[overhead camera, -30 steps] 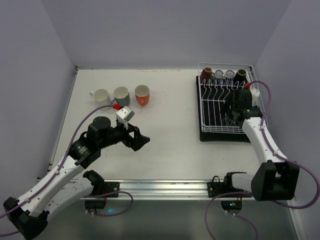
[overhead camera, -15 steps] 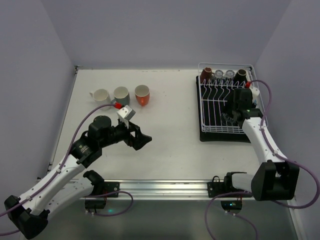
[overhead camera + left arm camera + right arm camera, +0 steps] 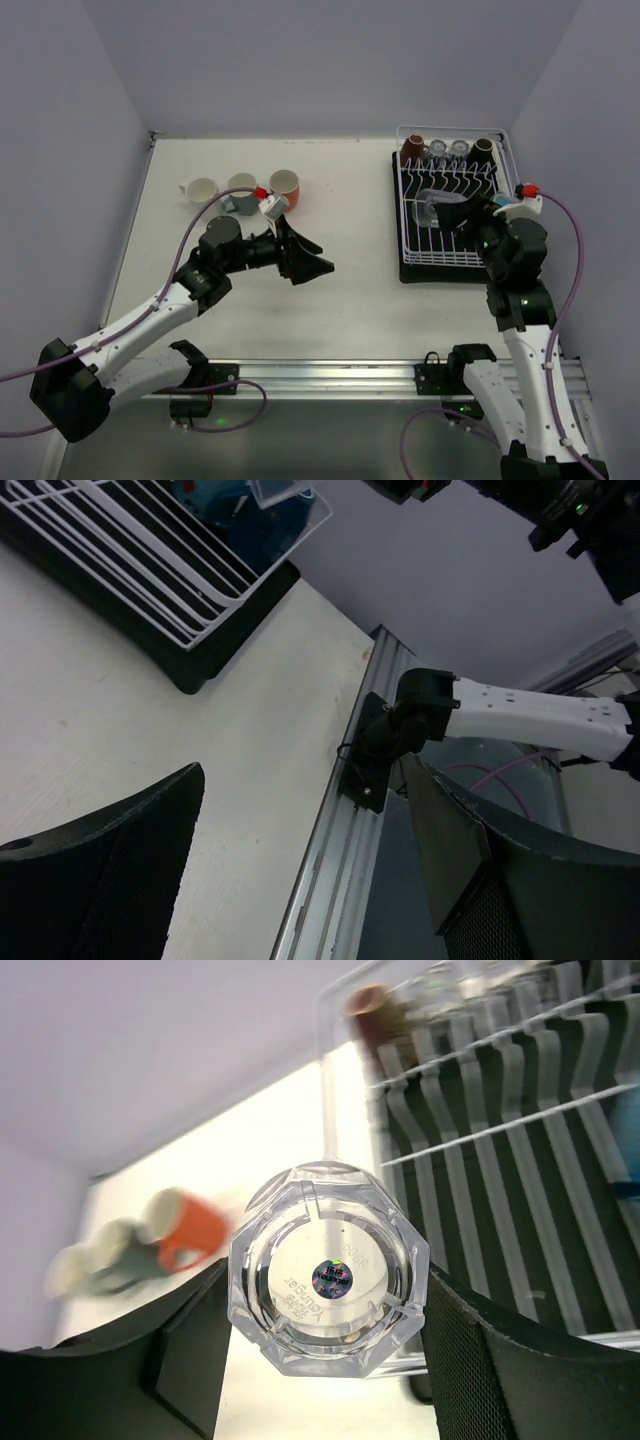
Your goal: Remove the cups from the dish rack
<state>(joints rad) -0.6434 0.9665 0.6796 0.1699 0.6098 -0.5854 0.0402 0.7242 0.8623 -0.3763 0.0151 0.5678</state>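
Note:
My right gripper is shut on a clear glass, its thick base facing the camera. In the top view this glass lies tilted in the air above the white wire dish rack. Along the rack's far end stand two dark brown cups with two clear glasses between them. A blue cup shows by the right wrist. White, grey and orange cups stand on the table at far left. My left gripper hangs open over mid-table, holding nothing.
A black drip tray lies under the rack. A metal rail with the arm mounts runs along the near table edge, also in the left wrist view as the rail. Grey walls close in the back and both sides.
My right gripper has shut on the clear glass and lifted it out of the rack, the arm drawing back. The left arm has swung right and farther out over the table.

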